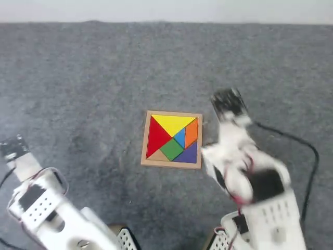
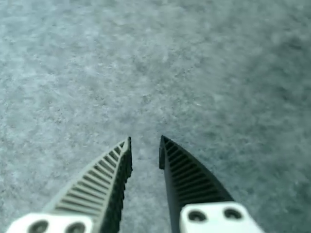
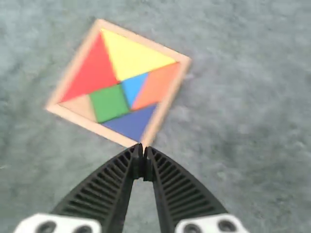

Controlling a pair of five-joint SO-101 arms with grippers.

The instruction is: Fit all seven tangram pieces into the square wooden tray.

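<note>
Grey carpet surrounds tray; right pincer closed near its corner, left pincer ajar.

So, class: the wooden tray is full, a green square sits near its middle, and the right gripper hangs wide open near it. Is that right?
Not quite: the right gripper is shut, fingertips together and holding nothing, as the right wrist view shows. The rest stands: the wooden tray is full, with the green square near its middle.

tray: mid-table
pieces: in tray
right gripper: tray's 3 o'clock, near
left gripper: tray's 9 o'clock, well apart
</note>
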